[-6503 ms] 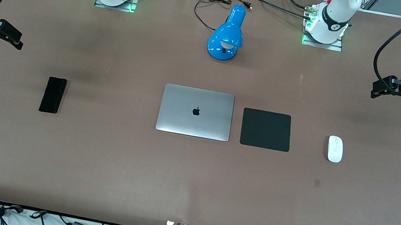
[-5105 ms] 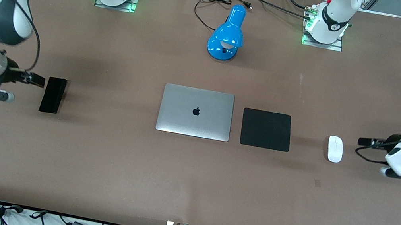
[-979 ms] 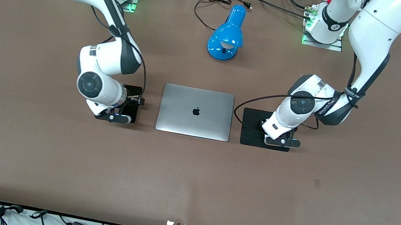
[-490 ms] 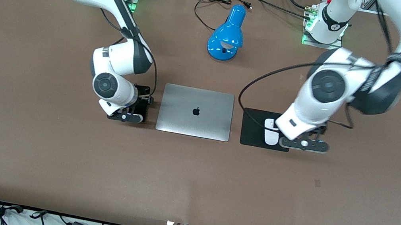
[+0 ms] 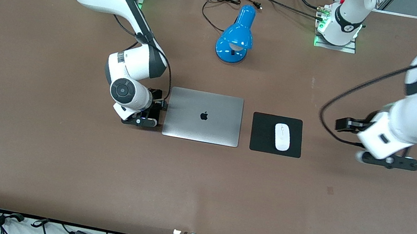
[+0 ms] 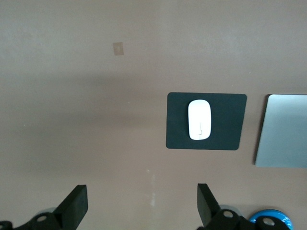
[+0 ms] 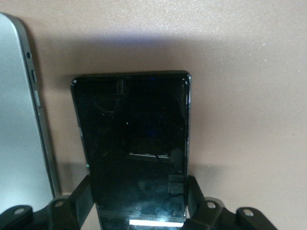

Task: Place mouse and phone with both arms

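Counting one mouse (image 5: 282, 136) on the black pad (image 5: 262, 133) and one phone (image 7: 133, 148) beside the laptop (image 5: 203, 116): my right fingers (image 7: 79, 203) grip the phone; left fingers (image 6: 74, 206) spread, empty, over bare table (image 5: 198, 182).

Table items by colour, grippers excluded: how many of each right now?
Black: 2, the phone and the pad.
White: 1, the mouse on the pad.
Silver: 1, the laptop.
Blue: 1, the lamp.
Total: 5.
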Available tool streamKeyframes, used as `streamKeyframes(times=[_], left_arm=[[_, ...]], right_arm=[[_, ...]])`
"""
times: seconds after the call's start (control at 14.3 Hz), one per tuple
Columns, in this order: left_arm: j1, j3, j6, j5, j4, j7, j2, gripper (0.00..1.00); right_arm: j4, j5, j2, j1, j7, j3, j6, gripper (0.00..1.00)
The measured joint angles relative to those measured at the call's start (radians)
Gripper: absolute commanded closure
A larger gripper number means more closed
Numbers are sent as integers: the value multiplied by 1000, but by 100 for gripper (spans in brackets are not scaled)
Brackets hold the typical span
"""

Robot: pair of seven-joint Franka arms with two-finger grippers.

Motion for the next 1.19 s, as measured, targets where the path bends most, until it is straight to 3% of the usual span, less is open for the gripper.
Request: streamKeyframes(times=[0.28, 0.42, 0.63, 0.77, 0.98, 1.19], left_arm=[[-146, 290, -18, -125, -52, 66, -118, 0], [-211, 374, 31, -128, -143, 104, -210, 0], [-235, 417, 158, -128, -339, 125, -366, 0], [-224, 424, 196, -128, -409, 220, -409, 0], [-221, 423, 191, -128, -425, 236, -405, 0], [-222, 422, 182, -128, -415, 211, -402, 0]], right_arm=[[38, -2, -22, -2, 19, -12, -21, 0], [99, -5, -69, -3, 22, -39, -123, 0], [266, -9, -138, -7, 6, -100, -354, 0], [389, -10, -163, -8, -37, -152, -491, 0], [508, -10, -180, -12, -80, -254, -568, 0], [540, -9, -214, -44, -139, -312, -576, 0]])
